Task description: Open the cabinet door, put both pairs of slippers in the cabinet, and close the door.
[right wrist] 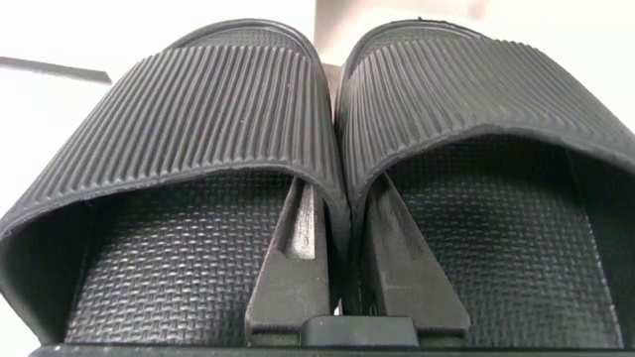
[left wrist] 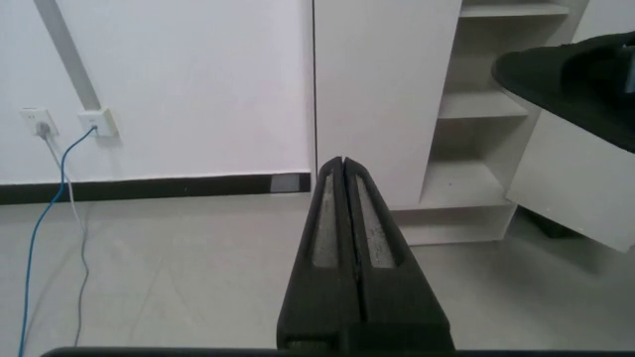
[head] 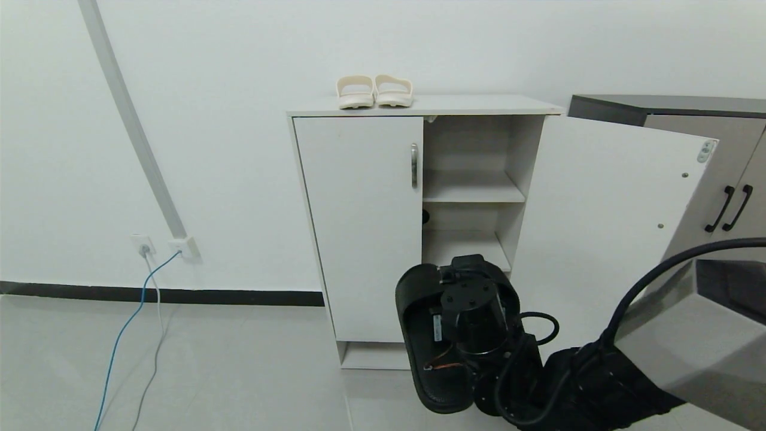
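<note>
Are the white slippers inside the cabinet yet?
No, the white slippers sit on top of the cabinet.

Black slippers (right wrist: 228,119), ribbed on top, crosshatched inside; cream slippers (head: 374,91); white cabinet (head: 359,227); blue cable (head: 119,335).

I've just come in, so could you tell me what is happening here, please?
The right gripper is shut on the black slippers, holding the pair in front of the cabinet, whose right door stands open. The cream slippers sit on the cabinet's top. The left gripper is shut and empty.
</note>
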You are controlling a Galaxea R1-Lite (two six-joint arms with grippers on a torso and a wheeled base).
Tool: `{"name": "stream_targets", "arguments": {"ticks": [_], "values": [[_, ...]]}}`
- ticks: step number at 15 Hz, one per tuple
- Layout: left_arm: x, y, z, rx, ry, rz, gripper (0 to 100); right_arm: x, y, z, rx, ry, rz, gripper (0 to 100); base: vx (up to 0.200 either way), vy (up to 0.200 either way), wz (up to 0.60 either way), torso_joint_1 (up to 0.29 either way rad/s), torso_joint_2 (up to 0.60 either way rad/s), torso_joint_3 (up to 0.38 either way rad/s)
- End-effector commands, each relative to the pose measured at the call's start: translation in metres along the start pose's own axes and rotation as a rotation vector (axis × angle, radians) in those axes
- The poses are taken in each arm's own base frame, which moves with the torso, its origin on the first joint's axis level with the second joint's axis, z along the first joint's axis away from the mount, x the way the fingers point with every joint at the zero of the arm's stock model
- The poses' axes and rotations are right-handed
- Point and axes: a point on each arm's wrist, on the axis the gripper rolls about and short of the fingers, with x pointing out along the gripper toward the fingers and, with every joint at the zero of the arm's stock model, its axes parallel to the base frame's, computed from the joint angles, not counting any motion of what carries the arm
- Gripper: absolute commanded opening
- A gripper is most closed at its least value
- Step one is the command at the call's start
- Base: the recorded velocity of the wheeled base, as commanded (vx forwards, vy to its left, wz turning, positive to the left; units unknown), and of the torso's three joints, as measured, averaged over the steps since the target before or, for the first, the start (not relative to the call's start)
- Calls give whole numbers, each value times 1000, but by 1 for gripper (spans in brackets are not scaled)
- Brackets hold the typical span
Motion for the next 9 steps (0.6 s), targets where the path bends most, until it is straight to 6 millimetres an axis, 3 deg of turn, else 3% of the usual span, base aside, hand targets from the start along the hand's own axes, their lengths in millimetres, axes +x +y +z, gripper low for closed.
{"name": "stream_targets", "arguments": {"ticks": [1, 3, 9], "values": [[0, 0, 0, 0, 3, 0, 0, 15, 2, -8, -2, 7, -33, 0, 0, 0, 0, 0, 0, 0], [0, 0, 0, 0, 3, -2, 0, 20, -2, -6, 10, 3, -48, 0, 0, 0, 0, 0, 0, 0], [0, 0, 0, -1, 3, 0, 0, 34, -9, -14, 6, 16, -86, 0, 0, -200, 0, 3, 6, 4]]}}
